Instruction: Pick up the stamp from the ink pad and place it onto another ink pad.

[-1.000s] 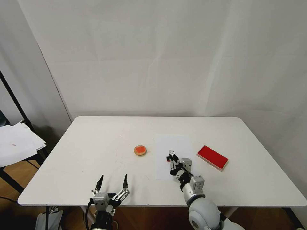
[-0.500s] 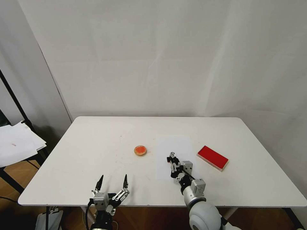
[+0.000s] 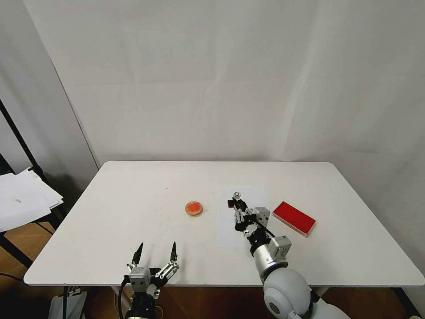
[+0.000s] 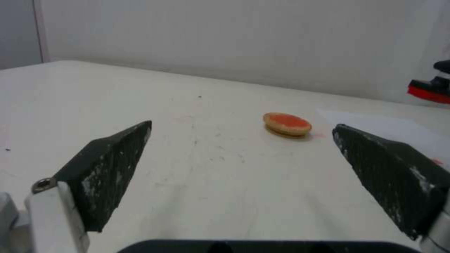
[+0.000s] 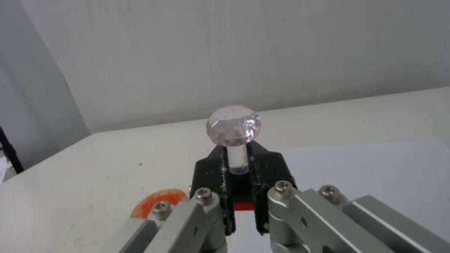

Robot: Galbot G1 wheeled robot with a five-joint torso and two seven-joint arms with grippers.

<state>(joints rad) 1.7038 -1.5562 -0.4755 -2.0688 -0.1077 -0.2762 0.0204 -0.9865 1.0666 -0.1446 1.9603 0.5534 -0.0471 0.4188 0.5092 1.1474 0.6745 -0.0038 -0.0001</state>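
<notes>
The stamp, a black block with a clear round knob, is pinched by my right gripper, which is shut on its stem. It hangs above the white paper, between the two pads. The right wrist view has the knob sticking up from my right gripper. Left of the stamp lies the small round orange pad. The red rectangular ink pad lies to the right, with nothing on it. My left gripper stands open near the front edge, apart from everything.
A white sheet of paper lies on the white table under the right gripper. A stack of papers rests on a stand off the table's left side. The stamp's red underside shows in the left wrist view.
My right gripper has lifted the stamp higher above the paper. The left arm and both pads have not moved.
</notes>
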